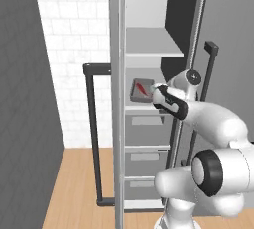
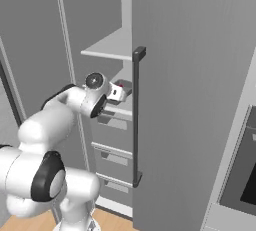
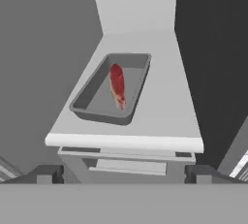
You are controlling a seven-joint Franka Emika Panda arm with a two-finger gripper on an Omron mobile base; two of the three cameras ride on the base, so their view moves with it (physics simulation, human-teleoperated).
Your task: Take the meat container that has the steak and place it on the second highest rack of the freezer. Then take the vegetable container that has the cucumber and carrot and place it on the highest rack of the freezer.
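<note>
**Resting on the second shelf: meat tray set down, jaws spread and empty**

Sitting flat on the second-highest shelf board (image 3: 160,116) of the freezer (image 1: 149,49), a grey meat container (image 3: 110,88) with the steak (image 3: 117,85) lying lengthwise along its floor. Placed toward the 10 o'clock part of the shelf in the hand view, bare board stretching off toward 3 o'clock and along the front lip at 6 o'clock. Seen in the left base view as a small grey tray (image 1: 142,90) with a red streak inside, just at 9 o'clock of the wrist. Hovering in front of the shelf edge, the gripper (image 3: 123,173), both finger tips (image 3: 44,174) wide apart at 7 and 5 o'clock of the hand view, clear of the tray, gripping nothing. Above, at 12 o'clock, the highest rack (image 1: 151,44), a bare light-grey board. Below the tray's shelf, grey drawers (image 1: 145,156). Standing open at 9 o'clock in the left base view, a door with a long dark bar handle (image 1: 94,139).
</note>
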